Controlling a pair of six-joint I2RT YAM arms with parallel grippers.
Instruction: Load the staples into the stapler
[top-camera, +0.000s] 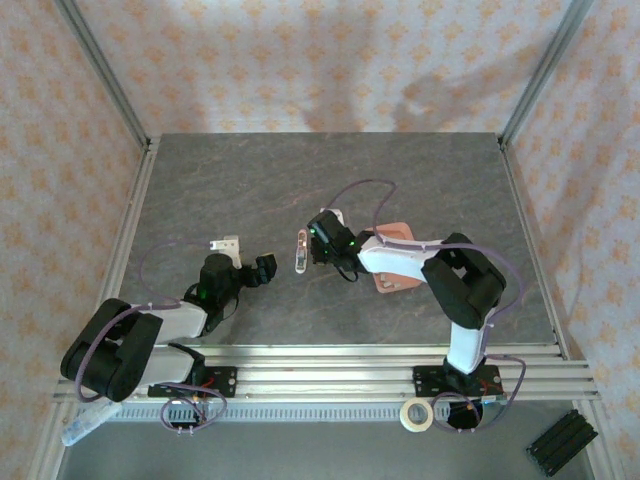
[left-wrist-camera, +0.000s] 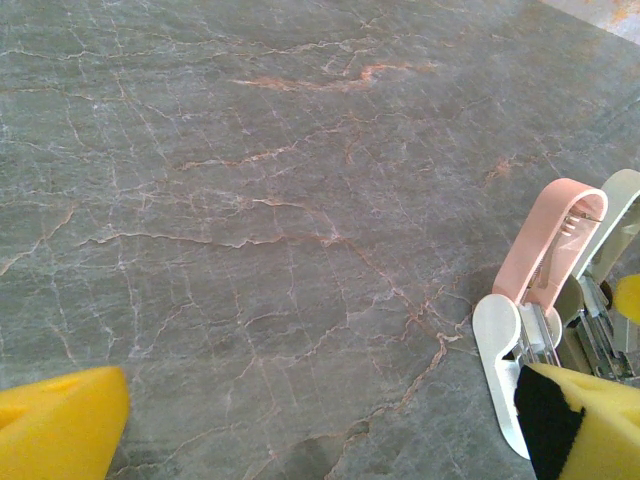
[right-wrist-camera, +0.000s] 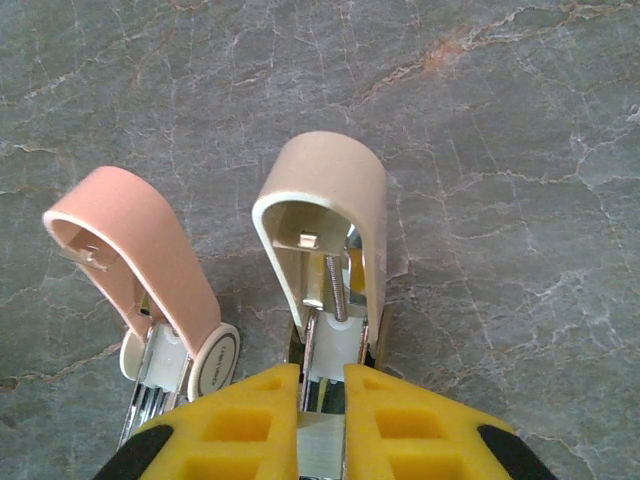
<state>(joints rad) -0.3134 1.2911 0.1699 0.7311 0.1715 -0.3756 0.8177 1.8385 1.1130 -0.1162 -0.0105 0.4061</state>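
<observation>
The right gripper (right-wrist-camera: 320, 395) pinches a staple strip at the metal rail of the cream plastic mini stapler (right-wrist-camera: 330, 200), which lies flipped open near the centre of the grey marbled table (top-camera: 200, 180). In the right wrist view a salmon-pink plastic mini stapler (right-wrist-camera: 140, 250) lies at its 9 o'clock. The left gripper (left-wrist-camera: 320, 400) gapes wide at their 8 o'clock.

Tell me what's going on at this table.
The right hand is shut on a staple strip at the metal inner part of a cream stapler, which lies on the grey table with its lid swung open. A pink stapler sits right beside it, also open. The left hand waits nearby, wide open and holding nothing. A pink tray lies under the right arm. The staple strip is going in now.
</observation>
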